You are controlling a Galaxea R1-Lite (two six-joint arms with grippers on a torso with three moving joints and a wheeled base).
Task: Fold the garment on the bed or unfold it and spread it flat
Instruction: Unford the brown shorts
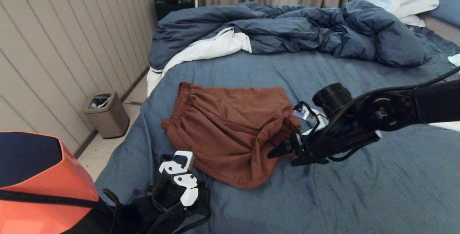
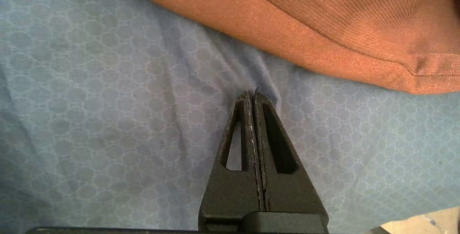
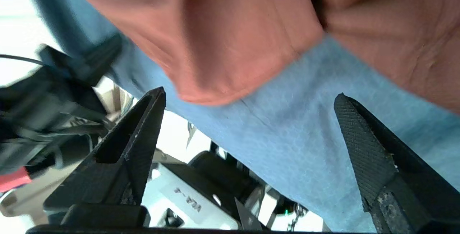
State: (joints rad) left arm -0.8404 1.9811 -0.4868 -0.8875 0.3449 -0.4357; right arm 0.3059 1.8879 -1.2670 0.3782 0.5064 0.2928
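While my left gripper (image 2: 252, 95) sits nearest me with its fingers pressed together over the slate-blue sheet of the bed (image 1: 359, 191), just short of the garment's hem, I hold nothing with it. My right gripper (image 1: 284, 153) hangs spread wide and empty at the right edge of the garment (image 1: 230, 129), which lies rumpled mid-bed. Beyond it, the dark blue duvet (image 1: 305, 29) is heaped.
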